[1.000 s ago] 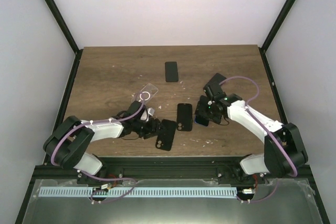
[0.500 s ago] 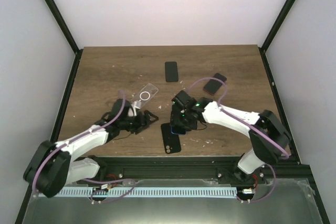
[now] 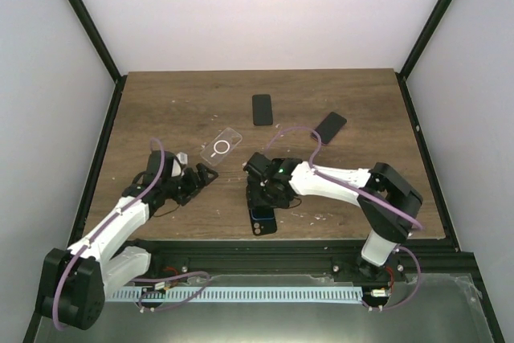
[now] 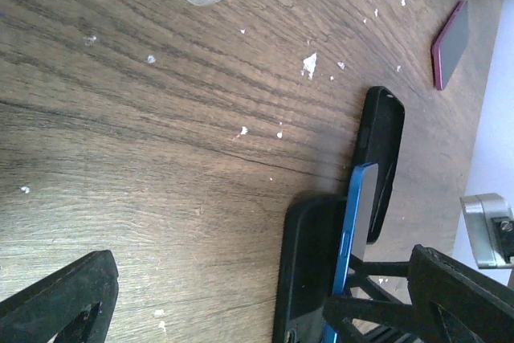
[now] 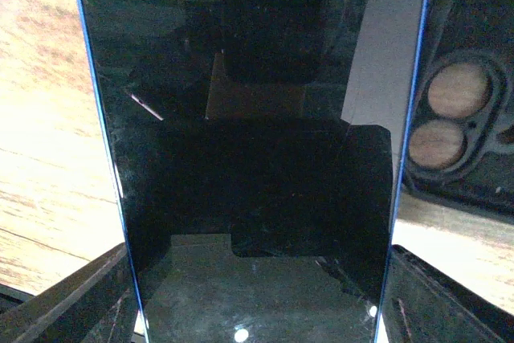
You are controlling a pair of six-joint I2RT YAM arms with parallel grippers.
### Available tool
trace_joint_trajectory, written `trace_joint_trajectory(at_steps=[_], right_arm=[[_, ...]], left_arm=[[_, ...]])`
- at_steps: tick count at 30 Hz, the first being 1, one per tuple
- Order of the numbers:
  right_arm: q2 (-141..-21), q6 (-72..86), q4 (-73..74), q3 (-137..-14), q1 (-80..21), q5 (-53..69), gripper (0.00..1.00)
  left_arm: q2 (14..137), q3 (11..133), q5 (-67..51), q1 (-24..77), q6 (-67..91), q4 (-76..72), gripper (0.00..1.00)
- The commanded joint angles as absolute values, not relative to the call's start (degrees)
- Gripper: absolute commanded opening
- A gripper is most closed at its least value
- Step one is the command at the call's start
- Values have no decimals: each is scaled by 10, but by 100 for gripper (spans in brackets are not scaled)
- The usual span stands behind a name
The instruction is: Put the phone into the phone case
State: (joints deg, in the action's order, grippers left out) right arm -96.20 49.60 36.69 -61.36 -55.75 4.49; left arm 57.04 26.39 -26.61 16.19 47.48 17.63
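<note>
Phone held over its case, near the tabletop's front edge

The right gripper (image 3: pixel 261 198) clamps the blue-edged, dark-glass phone (image 5: pixel 257 158) tilted onto the black rubbery phone case (image 4: pixel 305 263), probably to seat one edge first. The left gripper (image 3: pixel 199 175) stands wide and empty, left of the case. Only the left wrist view shows the tilt.
</note>
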Motion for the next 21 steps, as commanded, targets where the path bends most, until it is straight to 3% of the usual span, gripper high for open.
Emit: trace_joint_trajectory(at_steps=[1, 21], right_arm=[[-966, 492, 388, -639, -575, 28, 72], [-989, 530, 407, -630, -611, 9, 73]], left_arm=[[569, 258, -269, 158, 467, 183, 100], [585, 229, -299, 158, 483, 147, 97]])
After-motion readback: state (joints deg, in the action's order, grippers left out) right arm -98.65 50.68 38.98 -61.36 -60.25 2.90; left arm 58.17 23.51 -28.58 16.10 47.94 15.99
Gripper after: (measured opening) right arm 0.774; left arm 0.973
